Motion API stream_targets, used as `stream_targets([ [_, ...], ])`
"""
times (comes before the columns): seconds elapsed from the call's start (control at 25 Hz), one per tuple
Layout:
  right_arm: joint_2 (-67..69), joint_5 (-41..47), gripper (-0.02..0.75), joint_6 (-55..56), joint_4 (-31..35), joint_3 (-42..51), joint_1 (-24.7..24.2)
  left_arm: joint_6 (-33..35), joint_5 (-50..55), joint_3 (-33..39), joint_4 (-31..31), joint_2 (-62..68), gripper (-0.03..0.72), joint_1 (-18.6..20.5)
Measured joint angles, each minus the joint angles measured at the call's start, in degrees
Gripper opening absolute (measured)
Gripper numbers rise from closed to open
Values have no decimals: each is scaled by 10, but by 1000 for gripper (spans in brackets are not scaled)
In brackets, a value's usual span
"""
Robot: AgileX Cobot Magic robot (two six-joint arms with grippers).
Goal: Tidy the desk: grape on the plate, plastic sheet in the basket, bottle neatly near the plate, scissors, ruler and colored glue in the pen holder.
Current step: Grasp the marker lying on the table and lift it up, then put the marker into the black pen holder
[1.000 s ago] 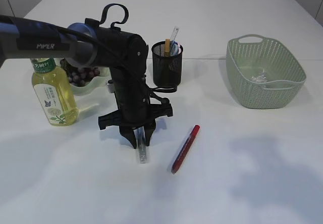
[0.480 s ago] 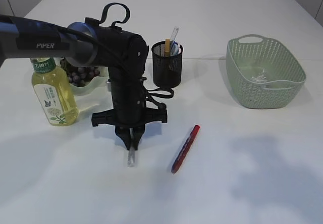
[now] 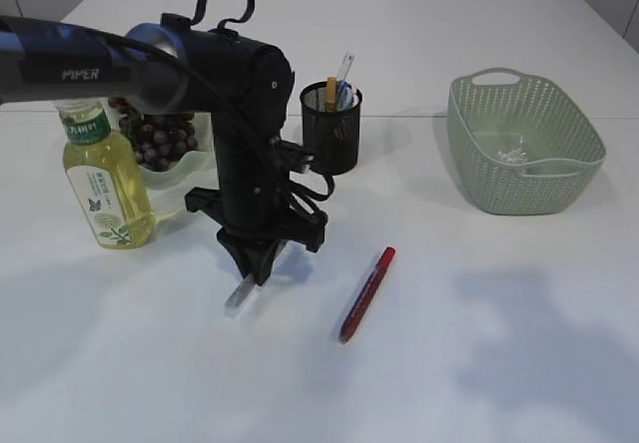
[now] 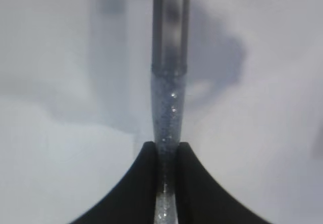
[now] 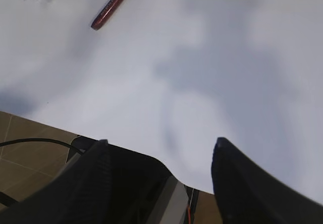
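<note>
Left wrist view — fingers point(image 4: 151, 178) around glitter glue point(image 4: 169, 113)

The left hand point(image 3: 253, 268), open and straddling the clear silver-glitter glue tube point(image 3: 240, 294) a second ago, has since clamped onto it, twisted and risen. The tube, formerly flat on the white table point(image 3: 449, 343), now hangs tilted, pointing down-left.

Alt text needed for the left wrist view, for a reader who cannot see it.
Two black fingers of the left gripper pinch a thin glitter glue tube that runs straight up the picture. Behind it is a white table with soft grey shadows.
</note>
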Motion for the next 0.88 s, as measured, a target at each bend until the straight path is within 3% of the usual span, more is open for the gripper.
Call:
stream_targets([
  [0.48,0,0,490,0,-6,0,0,24,-33,16,-8,-123,53,-6],
  [0.64,0,0,490,0,-6,0,0,27,-161,108,-3,-204,53,-18],
  [0.88,0,0,489,0,-6,0,0,28,-453,328,-1,-305,53,-19],
])
